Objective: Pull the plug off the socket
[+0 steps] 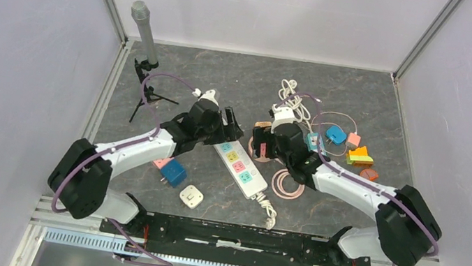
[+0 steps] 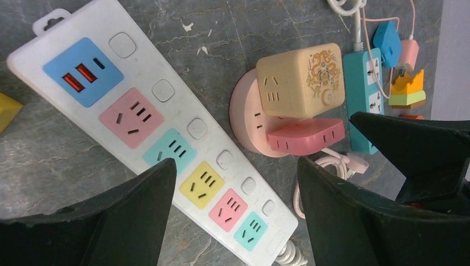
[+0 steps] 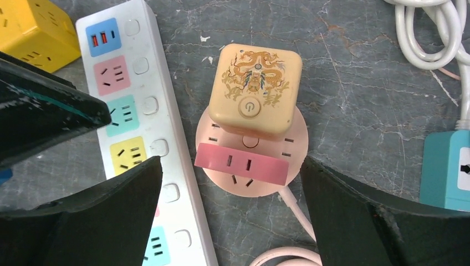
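Observation:
A round pink socket (image 3: 288, 130) lies on the grey table with a cream cube plug (image 3: 256, 88) and a flat pink plug (image 3: 244, 163) seated in it; its pink cable coils nearby (image 1: 288, 183). My right gripper (image 3: 231, 160) is open and hovers over the flat pink plug, one finger on each side and clear of it. My left gripper (image 2: 237, 162) is open above the white power strip (image 2: 144, 119), whose sockets are all empty. The round socket (image 2: 244, 111) with both plugs lies just right of the strip. From above, the left gripper (image 1: 231, 122) and the right gripper (image 1: 260, 140) are close together.
A microphone on a tripod (image 1: 146, 28) stands at the back left. A blue cube (image 1: 174, 172) and a white square plug (image 1: 191, 196) lie near the front. A teal strip (image 3: 446, 169), a white cable (image 1: 292, 92) and small coloured adapters (image 1: 360, 155) sit right. A yellow cube (image 3: 33, 27) lies beside the strip.

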Controlling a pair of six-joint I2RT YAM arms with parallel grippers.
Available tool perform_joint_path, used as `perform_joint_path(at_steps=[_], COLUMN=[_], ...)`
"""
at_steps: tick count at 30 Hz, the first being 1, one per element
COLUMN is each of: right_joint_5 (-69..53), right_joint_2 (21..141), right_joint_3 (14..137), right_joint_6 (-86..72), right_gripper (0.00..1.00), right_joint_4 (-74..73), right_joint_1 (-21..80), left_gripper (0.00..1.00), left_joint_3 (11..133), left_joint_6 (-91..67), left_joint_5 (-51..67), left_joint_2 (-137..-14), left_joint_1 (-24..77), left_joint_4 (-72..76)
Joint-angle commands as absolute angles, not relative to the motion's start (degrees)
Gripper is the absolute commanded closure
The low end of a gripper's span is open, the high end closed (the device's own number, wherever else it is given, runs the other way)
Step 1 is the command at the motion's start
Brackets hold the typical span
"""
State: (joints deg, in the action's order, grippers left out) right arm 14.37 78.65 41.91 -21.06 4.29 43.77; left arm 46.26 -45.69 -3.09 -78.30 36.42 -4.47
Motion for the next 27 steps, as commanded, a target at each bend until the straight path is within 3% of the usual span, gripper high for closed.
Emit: perform_joint_path(at_steps=[1,4,18,27], right_joint_5=[19.5,23.0,26.5,22.3], right_joint_2=[81.5,83.3,83.5,78.4], right_joint_3=[46.2,46.9,43.7,36.2], right_joint_6=[-18.8,-19.2,-15.0,-6.8], right_gripper=[0.02,0.03,0.41,0.49], right_joint_4=[3.3,2.2,6.0,16.5], right_joint_1=[45.5,46.5,48.1,48.1], left_gripper=[0.14,0.14,0.17,0.17], left_joint_3=[50.3,51.9,59.3,62.7], left_joint_6=[-48.0,-48.0,-49.6,-51.5], left_joint_5=[1.8,3.4,8.0,11.7], left_joint_2=[-81.2,-83.2,-92.0,-96.1], left_joint_1=[35.5,35.1,34.4,34.4], left_joint_4=[-2.7,-2.7,-2.6,-1.2])
